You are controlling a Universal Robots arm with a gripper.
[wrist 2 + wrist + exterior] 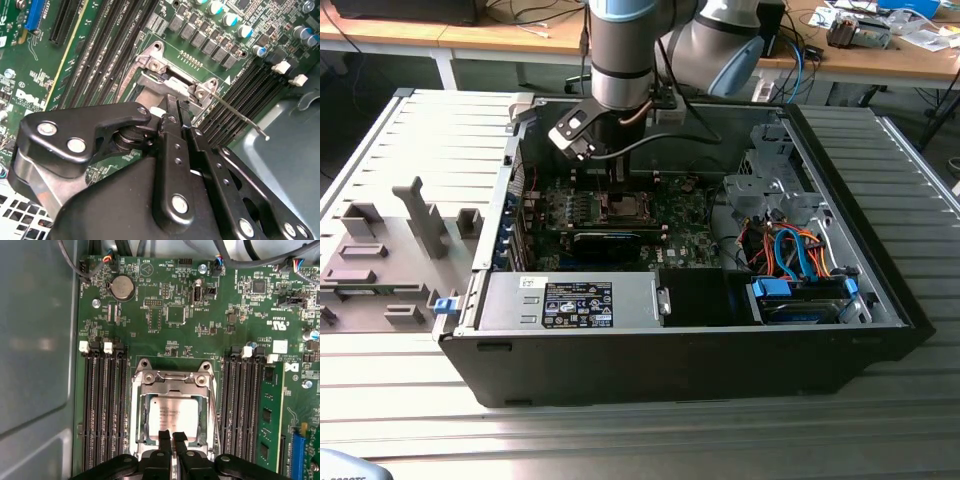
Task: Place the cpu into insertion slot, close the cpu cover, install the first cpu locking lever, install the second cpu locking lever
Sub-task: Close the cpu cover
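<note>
**Chip seated, my fingers pinched shut at its edge**

In the exterior view, my gripper [618,178] hangs in the upper middle of the frame. It is inside the open black computer case [670,372], directly above the insertion slot [620,207] on the green motherboard [692,240].

In the first wrist view, the cpu [175,411] is a small flat square with a matte silvery-grey top and faint print. It lies in the slot. The cpu cover [136,412], a thin frame of bright metal, lies around it, and the chip's top shows through its square window. My black fingers [164,441] are pinched together with only a hairline between them, and I see nothing gripped. Their tips sit over one edge of the chip; I cannot tell whether they touch it. Long black memory slots [102,410] flank the socket on both sides.

In the second wrist view, my matte black linkage with round silver rivets rises in front. The fingertips meet at the cover's shiny hinged end. A thin steel locking lever [240,117] juts from the socket's corner across the memory slots.
</note>
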